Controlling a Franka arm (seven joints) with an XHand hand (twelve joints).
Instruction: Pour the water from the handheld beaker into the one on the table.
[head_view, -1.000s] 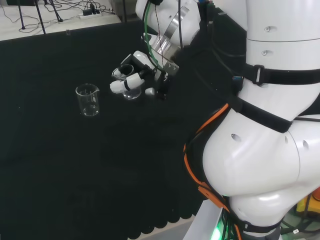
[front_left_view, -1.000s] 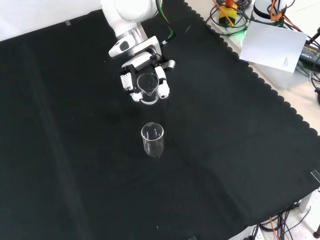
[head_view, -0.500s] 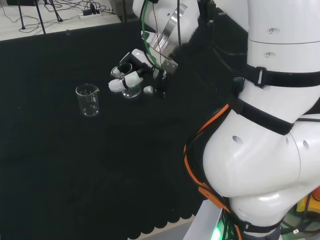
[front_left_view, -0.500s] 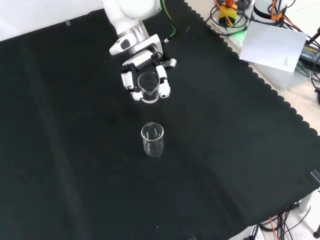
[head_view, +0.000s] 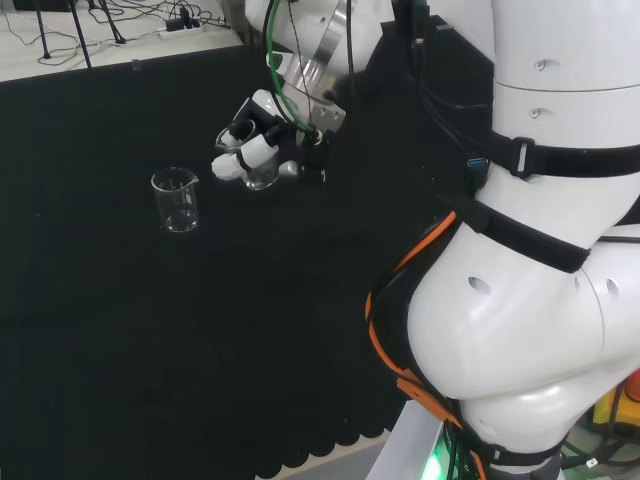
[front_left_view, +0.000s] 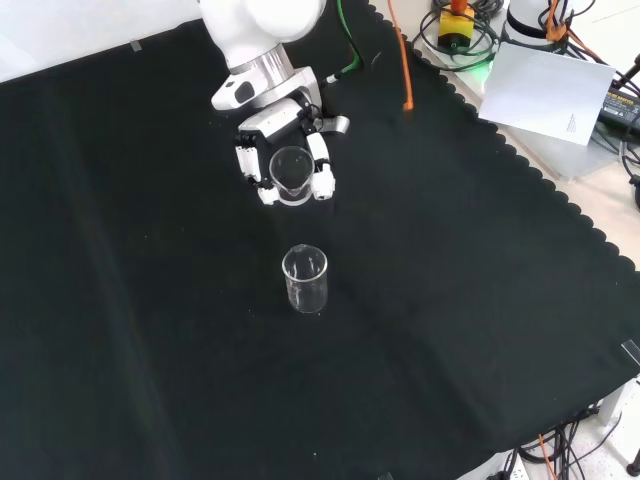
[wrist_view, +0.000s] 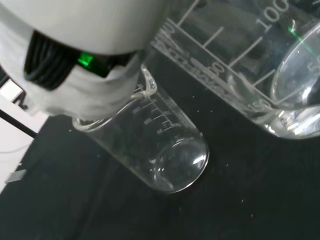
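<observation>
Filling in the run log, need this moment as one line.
hand: shut on held beaker | held beaker: off cloth | table beaker: upright, apart | pour: not started

held beaker (wrist_view: 260, 65) close | table beaker (wrist_view: 155, 145) beyond, seemingly empty

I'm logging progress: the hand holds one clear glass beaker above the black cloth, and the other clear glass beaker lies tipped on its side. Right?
Not quite. In the front view the other clear glass beaker stands upright on the black cloth; the hand does hold the first clear glass beaker above it.
</observation>
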